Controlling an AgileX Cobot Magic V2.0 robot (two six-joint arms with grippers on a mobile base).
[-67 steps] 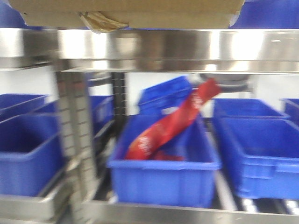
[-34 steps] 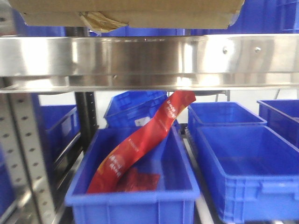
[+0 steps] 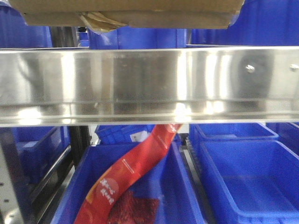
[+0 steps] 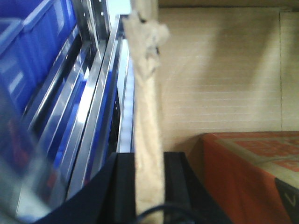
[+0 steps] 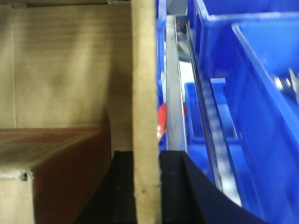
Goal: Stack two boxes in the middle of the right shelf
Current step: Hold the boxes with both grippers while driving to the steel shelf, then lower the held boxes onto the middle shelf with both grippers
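A tan cardboard box hangs across the top of the front view, its underside just above the broad, mirror-bright front rail of the steel shelf, with a gap between them. Its long axis runs left to right, parallel to the rail. The left gripper pinches the box's left wall, dark jaws closed on the cardboard edge from both sides; the right gripper clamps the right wall the same way. So the box lies between the two arms, each equally near. The cardboard is plain and corrugated, with a crumpled yellowish tape strip dangling underneath. Inside sits an orange-red carton. Below the shelf, a blue bin holds a red packet. Only one box is visible here.
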